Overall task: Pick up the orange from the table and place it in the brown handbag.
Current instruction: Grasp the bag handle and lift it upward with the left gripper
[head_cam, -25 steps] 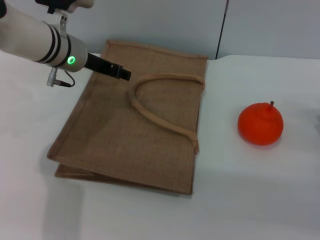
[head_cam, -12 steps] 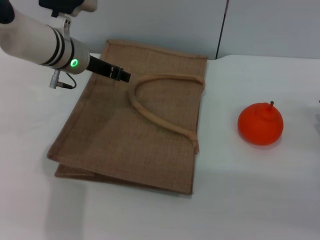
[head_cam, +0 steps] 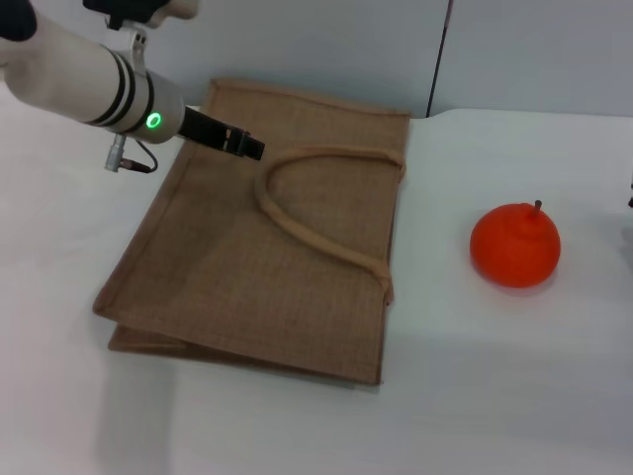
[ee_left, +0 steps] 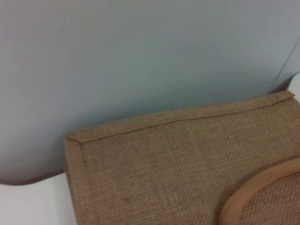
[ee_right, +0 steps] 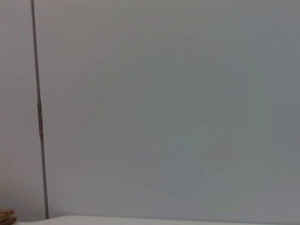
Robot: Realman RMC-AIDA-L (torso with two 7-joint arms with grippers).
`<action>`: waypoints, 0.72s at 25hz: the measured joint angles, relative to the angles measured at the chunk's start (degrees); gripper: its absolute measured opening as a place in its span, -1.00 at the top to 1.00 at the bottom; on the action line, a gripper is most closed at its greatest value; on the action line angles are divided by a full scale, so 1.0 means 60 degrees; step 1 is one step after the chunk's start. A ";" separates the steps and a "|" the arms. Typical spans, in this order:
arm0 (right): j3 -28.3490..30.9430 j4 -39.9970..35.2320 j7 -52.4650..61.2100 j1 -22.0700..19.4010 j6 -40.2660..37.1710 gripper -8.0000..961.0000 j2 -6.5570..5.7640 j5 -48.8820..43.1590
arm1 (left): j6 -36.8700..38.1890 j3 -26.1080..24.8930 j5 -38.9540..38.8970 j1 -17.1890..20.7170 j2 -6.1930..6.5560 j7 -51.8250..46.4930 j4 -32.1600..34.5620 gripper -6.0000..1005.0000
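Round orange-red orange sits on white table, right of flat tan woven handbag; left gripper, finger state unclear, hovers over the bag's far-left area, well away

Light was even and bright; the brown handbag cast a soft shadow on the table; the left wrist view was slightly blurred

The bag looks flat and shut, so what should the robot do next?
Probably ease the left end effector down to the nearest handle. The bag lies flat on the table, while the orange sits untouched to its right, so the bag likely needs opening first.
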 joint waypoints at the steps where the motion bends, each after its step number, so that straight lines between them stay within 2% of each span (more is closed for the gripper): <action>1: 0.0000 -0.0027 0.0000 0.0005 0.0000 -0.66 0.0000 0.0000 | -0.0014 -0.0001 0.0000 -0.0021 -0.0018 -0.0026 0.0000 -0.20; 7: 0.0000 -0.0041 0.0000 0.0009 0.0000 -0.66 0.0000 0.0000 | -0.0215 0.0018 -0.0271 -0.0078 -0.0077 0.0019 0.0010 -0.21; 12: 0.0000 -0.0042 0.0000 0.0020 0.0000 -0.66 0.0000 0.0000 | -0.0303 0.0585 -0.0799 -0.0083 -0.0095 0.0024 0.0057 -0.21; 18: 0.0000 -0.0042 0.0000 0.0023 0.0000 -0.66 0.0000 0.0000 | -0.0228 0.0653 -0.0922 -0.0054 -0.0096 0.0078 0.0101 -0.21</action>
